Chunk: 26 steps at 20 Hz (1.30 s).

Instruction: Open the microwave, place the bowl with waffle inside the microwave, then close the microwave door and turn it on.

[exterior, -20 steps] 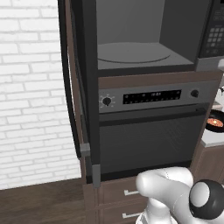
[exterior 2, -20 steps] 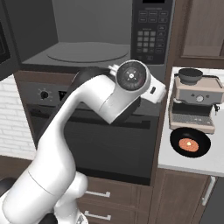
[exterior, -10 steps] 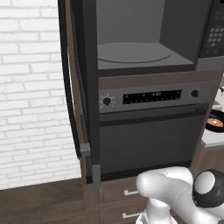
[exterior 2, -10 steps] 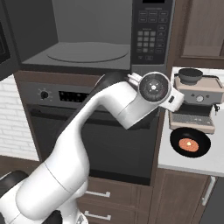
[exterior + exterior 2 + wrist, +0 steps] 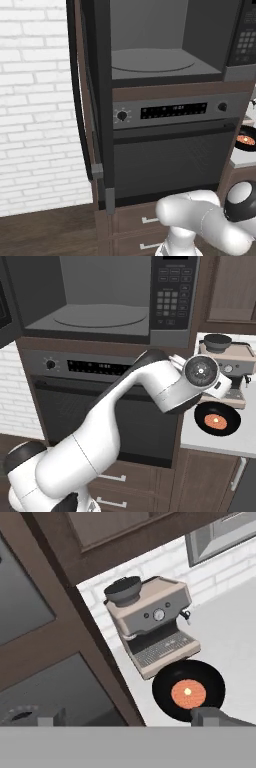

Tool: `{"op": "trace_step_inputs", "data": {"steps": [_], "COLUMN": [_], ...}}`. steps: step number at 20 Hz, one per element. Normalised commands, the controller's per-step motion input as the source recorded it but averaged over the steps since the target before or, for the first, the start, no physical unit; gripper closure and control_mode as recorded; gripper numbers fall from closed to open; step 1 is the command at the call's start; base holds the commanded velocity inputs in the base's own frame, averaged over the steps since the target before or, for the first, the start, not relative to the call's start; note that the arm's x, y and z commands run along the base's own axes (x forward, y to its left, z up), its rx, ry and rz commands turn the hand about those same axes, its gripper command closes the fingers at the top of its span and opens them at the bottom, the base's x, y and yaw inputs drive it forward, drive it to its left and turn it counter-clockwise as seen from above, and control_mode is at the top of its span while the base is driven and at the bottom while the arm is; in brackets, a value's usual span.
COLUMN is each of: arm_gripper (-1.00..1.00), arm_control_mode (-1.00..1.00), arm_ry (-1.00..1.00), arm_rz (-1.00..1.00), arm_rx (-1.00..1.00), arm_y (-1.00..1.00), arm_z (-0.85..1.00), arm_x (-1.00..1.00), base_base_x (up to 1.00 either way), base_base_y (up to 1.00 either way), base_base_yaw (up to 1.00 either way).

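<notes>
The microwave (image 5: 165, 40) stands open, showing its grey cavity and round turntable (image 5: 100, 315). Its keypad (image 5: 172, 293) is on the right. The microwave door (image 5: 95, 100) is swung out to the left and I see it edge-on. On the white counter to the right sits the small black bowl (image 5: 217, 420) with an orange waffle in it, also the bowl (image 5: 188, 691) low in the hand view. My gripper (image 5: 130, 718) is open and empty, its fingertips (image 5: 210, 716) spread wide, still well away from the bowl.
A beige coffee machine (image 5: 150, 624) with a dark cup on top stands right behind the bowl. The oven (image 5: 170, 150) with knobs and a display strip sits under the microwave, drawers below it. A brick wall (image 5: 35, 100) lies left of the open door.
The arm has swung right, from in front of the oven to over the counter by the coffee machine and bowl. The microwave stays open.
</notes>
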Motion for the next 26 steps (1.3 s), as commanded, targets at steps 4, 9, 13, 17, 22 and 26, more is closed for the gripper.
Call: {"op": "trace_step_inputs", "data": {"steps": [4, 9, 13, 17, 22, 26], "arm_gripper": [-1.00, -1.00, -1.00, -1.00, -1.00, -1.00], "arm_control_mode": [-1.00, -1.00, -1.00, -1.00, -1.00, -1.00], "arm_ry": [0.18, 0.25, 0.26, 0.19, 0.12, 0.06], "arm_rz": [-0.06, -0.07, -0.08, -0.07, -0.07, -0.02], "arm_rx": [0.06, 0.17, 0.34, 0.38, 0.33, 0.28], "arm_y": [-0.73, -0.63, -0.71, -0.85, -0.80, -0.44], "arm_z": [-0.71, -0.89, -0.78, -0.55, -0.27, 0.00], "arm_x": [0.04, 0.15, 0.22, 0.15, 0.12, 0.07], "base_base_x": [0.00, 0.00, 0.00, 0.00, 0.00, 0.00], "base_base_y": [0.00, 0.00, 0.00, 0.00, 0.00, 0.00], "base_base_yaw": [0.00, 0.00, 0.00, 0.00, 0.00, 0.00]}}
